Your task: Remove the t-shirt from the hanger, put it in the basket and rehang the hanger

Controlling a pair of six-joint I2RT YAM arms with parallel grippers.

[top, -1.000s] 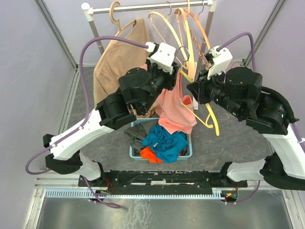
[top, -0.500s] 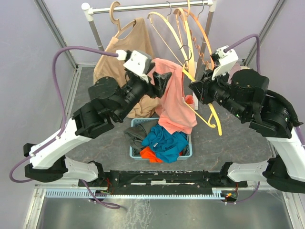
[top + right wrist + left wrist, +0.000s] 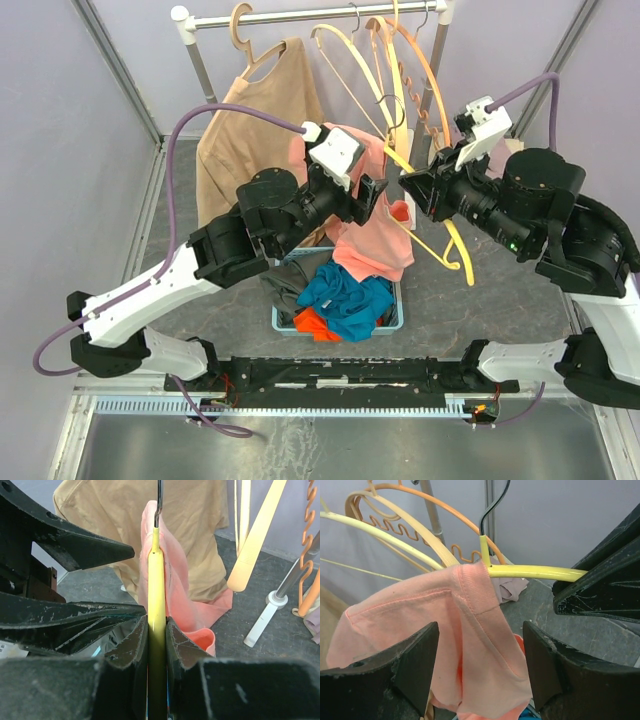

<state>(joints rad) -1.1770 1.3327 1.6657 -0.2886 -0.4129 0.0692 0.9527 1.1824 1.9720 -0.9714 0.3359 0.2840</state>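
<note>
Two arms, one hanger between them.

Top view: the left pincer [image 3: 372, 197] is spread wide with nothing gripped, close against the salmon t-shirt [image 3: 372, 240]. The right pincer [image 3: 408, 184] pinches the yellow hanger [image 3: 462, 250]. The t-shirt hangs from that hanger above a blue basket [image 3: 398, 312] of mixed clothes. A tan garment [image 3: 240, 140] hangs on the rail [image 3: 310, 14] behind, beside bare hangers [image 3: 400, 90].

Left wrist view: the shirt collar is draped over one arm of the yellow hanger [image 3: 530, 572]. The salmon t-shirt [image 3: 420, 620] sags between the open jaws; contact cannot be told.

Right wrist view: the right pincer [image 3: 156, 635] is pressed on the hanger's bar. The t-shirt is folded over its far end, with the tan garment beyond.
</note>
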